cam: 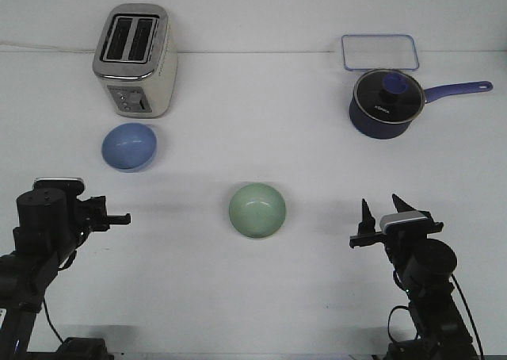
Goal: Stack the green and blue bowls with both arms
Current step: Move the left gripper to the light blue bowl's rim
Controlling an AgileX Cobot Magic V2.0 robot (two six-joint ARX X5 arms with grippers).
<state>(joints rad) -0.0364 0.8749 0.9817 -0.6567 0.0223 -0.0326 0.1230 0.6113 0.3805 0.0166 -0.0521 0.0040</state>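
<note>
Right now I have the green bowl [257,210] sitting upright on the white table [253,296] just below the centre of the frame, with its hollow facing up and nothing touching it. I see the blue bowl [129,147] in the left half, above the middle, just in front of the silver toaster [135,59] that stands at the upper left; the two bowls are well apart. My left gripper [119,217] is at the lower left, pointing toward the centre of the frame, near the blue bowl but below it and holding nothing; from this angle I see it edge-on, so I cannot tell whether its fingers are spread or closed. My right gripper [381,214] is at the lower right, fingers pointing up the frame with a clear gap between the two tips, released and empty, level with the green bowl and apart from it. At the upper right I see a dark navy saucepan [386,102] with a glass lid and a long handle reaching right, and a clear container [379,51] just behind it
</note>
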